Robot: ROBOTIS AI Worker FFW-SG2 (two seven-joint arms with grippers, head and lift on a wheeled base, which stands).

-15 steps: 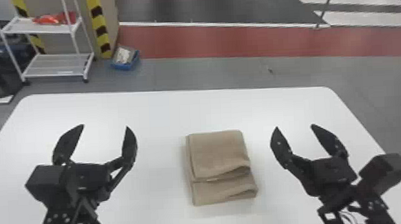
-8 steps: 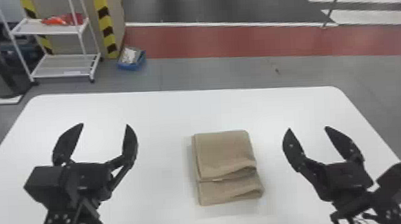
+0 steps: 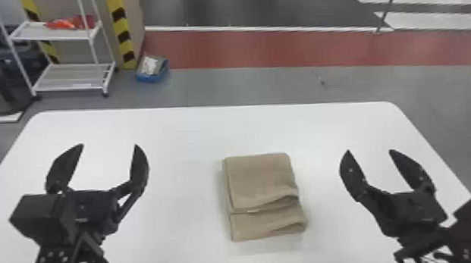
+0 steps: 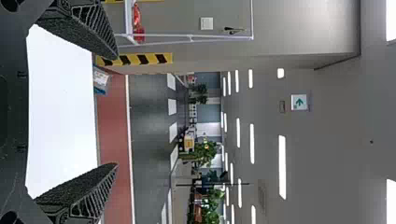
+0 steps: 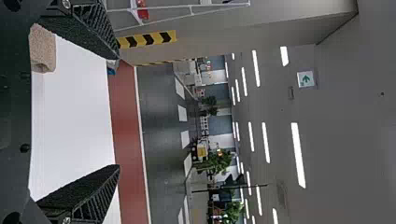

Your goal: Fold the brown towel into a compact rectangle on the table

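I hold the left gripper (image 3: 109, 144) at the brown towel's (image 3: 263, 183) nine o'clock, right gripper (image 3: 369, 150) at three, both spread, presumably for clearance.

Table (image 3: 185, 139): white, smooth top, rounded far corners | on it: brown towel (image 3: 261, 181), lying flat, folded in layers, well apart from far edge, between left and right edges, somewhat closer to right | upper panel toward far edge, lower strip showing on the side away from it, rounded fold toward right edge
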